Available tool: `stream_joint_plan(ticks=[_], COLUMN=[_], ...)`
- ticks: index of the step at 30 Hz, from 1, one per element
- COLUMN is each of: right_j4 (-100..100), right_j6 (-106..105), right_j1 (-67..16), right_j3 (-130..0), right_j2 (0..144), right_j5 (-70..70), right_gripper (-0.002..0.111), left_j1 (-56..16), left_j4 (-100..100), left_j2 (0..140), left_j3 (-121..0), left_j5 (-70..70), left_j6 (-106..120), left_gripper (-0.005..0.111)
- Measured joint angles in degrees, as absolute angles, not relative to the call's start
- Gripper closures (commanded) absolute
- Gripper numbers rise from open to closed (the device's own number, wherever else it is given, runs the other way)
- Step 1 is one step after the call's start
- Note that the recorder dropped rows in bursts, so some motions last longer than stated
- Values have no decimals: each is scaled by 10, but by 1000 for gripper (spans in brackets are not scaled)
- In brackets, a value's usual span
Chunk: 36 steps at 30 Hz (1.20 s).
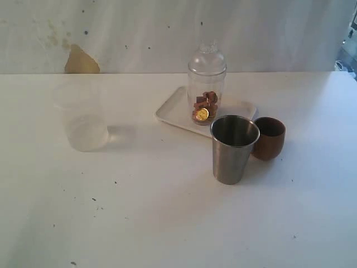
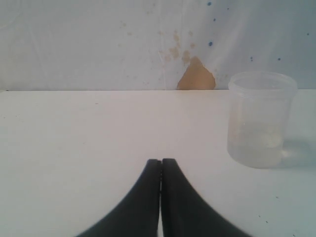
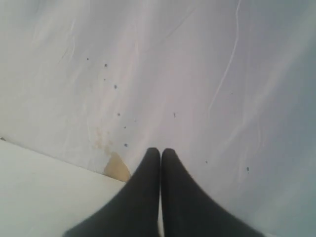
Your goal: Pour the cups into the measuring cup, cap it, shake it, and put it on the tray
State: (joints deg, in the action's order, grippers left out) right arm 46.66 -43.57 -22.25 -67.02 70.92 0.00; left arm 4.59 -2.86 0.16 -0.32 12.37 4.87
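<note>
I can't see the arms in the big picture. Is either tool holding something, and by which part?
Nothing is held. The left tool and the right tool are both shut with nothing between them.

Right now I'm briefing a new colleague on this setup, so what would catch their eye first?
The capped clear measuring cup stands on the white tray near the middle of the table, with brown pieces and something gold at its bottom. Just in front stands the steel tumbler, open and upright, with the dark wooden cup beside it on the right. A frosted cup sits alone far to the left.
</note>
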Motion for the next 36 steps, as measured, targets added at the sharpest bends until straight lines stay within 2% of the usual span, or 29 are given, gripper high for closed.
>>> stream_joint_plan(ticks=[6, 19, 36], right_j4=[467, 444, 436], right_j6=[-436, -390, -387], right_j1=[-223, -223, -223], right_j3=[-584, -523, -521], right_j2=[568, 293, 118], right_j5=[91, 262, 287], right_gripper=[108, 108, 108], left_j1=[46, 46, 46], left_j4=[-29, -29, -29], left_j2=[2, 2, 2], left_j3=[-3, -3, -3], left_j5=[124, 124, 124], left_j6=[49, 49, 49], left_gripper=[106, 106, 106])
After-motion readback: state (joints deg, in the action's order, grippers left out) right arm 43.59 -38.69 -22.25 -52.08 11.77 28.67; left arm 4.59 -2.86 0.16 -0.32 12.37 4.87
